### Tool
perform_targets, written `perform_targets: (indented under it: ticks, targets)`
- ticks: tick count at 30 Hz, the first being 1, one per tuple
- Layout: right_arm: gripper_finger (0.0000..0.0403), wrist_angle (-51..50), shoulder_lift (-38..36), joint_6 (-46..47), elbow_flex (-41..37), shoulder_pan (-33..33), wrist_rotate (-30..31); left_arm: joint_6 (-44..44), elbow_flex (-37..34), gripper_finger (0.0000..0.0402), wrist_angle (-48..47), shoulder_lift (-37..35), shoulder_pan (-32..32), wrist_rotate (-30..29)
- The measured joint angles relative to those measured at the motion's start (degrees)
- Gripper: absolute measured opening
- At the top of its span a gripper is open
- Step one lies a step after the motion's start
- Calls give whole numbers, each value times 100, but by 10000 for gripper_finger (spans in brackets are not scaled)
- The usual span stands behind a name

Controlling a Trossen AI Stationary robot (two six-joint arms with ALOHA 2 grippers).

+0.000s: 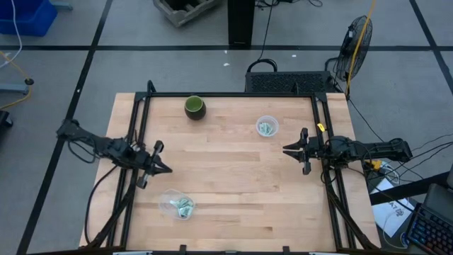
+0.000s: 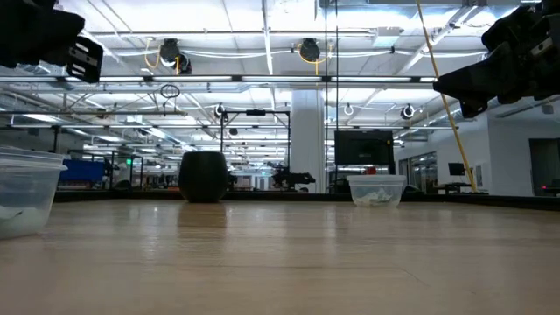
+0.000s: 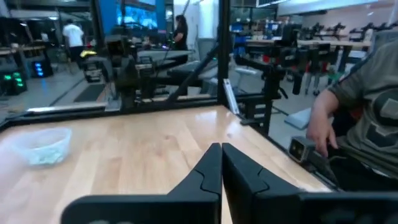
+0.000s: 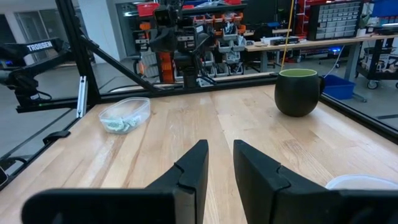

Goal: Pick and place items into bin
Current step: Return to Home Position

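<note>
We make out packets [image 1: 184, 207] heaped in the clear bin [image 1: 164, 201] at 8 o'clock, too small to count; more sit in the tub [image 1: 259, 123] toward 1 o'clock. At 9 o'clock, the left gripper [image 3: 217, 148] is clenched on nothing. At 3 o'clock, the right gripper [image 4: 219, 144] is slightly parted and empty.

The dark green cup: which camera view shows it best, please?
The right wrist view: the dark green cup stands upright there, with its side and lighter rim clear. The high view shows the cup only small, from above. The low view shows the cup as a dark silhouette. The left wrist view misses it.
</note>
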Motion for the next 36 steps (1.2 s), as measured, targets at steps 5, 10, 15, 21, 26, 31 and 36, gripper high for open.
perform_targets:
  ticks: [5,10,15,21,26,31,36]
  targets:
    - [68,0,0,0,0,-1,0,-4,0,9,-707,-566,1,-95]
    - [68,0,-1,0,0,0,0,-20,-141,30,-775,-957,1,99]
    - [68,0,-2,-2,0,0,0,142,-284,26,-804,-815,31,32]
    - [68,0,0,0,0,-2,0,-84,-284,6,-786,-732,40,-104]
    - [68,2,0,0,0,-2,0,-156,-287,13,-764,-735,40,-143]
    - [68,0,0,0,0,0,0,-152,-295,41,-706,-734,40,-157]
    - [68,0,0,0,0,-2,0,-151,-295,57,-698,-734,40,-159]
